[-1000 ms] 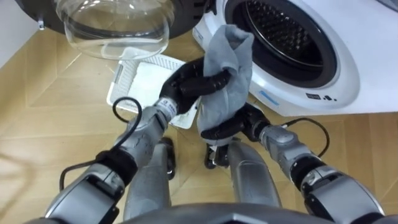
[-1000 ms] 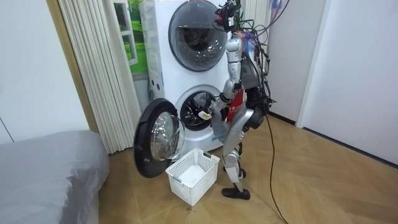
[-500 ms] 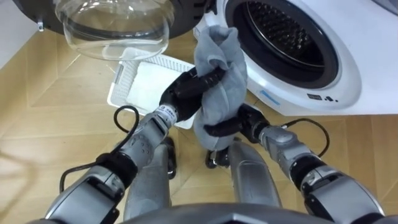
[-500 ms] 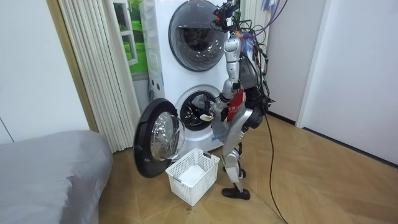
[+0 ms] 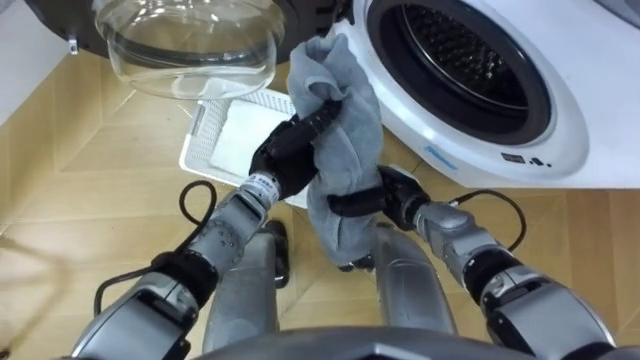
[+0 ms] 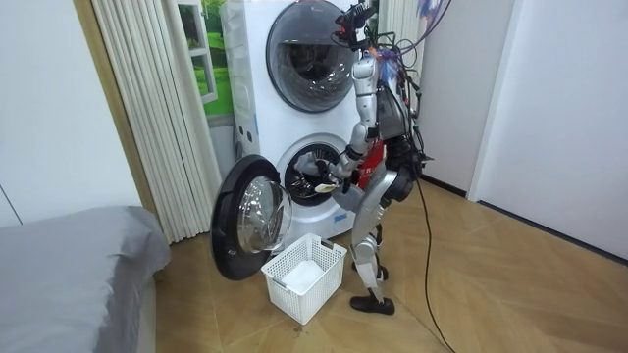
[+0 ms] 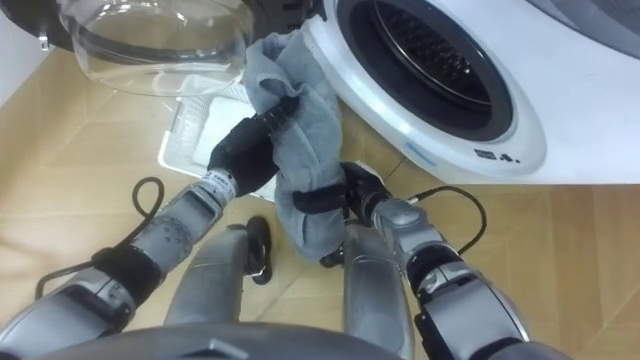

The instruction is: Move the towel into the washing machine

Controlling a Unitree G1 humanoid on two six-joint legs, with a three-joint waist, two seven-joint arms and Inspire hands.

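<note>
I hold a grey towel [image 5: 340, 150] bunched and upright in front of the open washing machine drum [image 5: 460, 60]. My left hand [image 5: 288, 152] comes in from the lower left, its fingers [image 5: 322, 118] curled over the towel's upper part. My right hand [image 5: 392, 192] sits lower on the right, with its fingers [image 5: 350, 203] wrapped across the towel's lower half. The towel's top reaches about the drum's left rim, outside the opening. In the room view I stand bent slightly towards the lower machine [image 6: 312, 172].
The machine's round glass door [image 5: 190, 45] hangs open at the upper left. A white plastic basket [image 5: 225, 135] stands on the wooden floor below it. A second machine [image 6: 312, 57] is stacked above. A grey bed [image 6: 69, 275] lies at the room view's left.
My right hand's fingers have curled round the towel's lower part. Both hands have carried the towel a little to the left, and it now hangs straighter.
</note>
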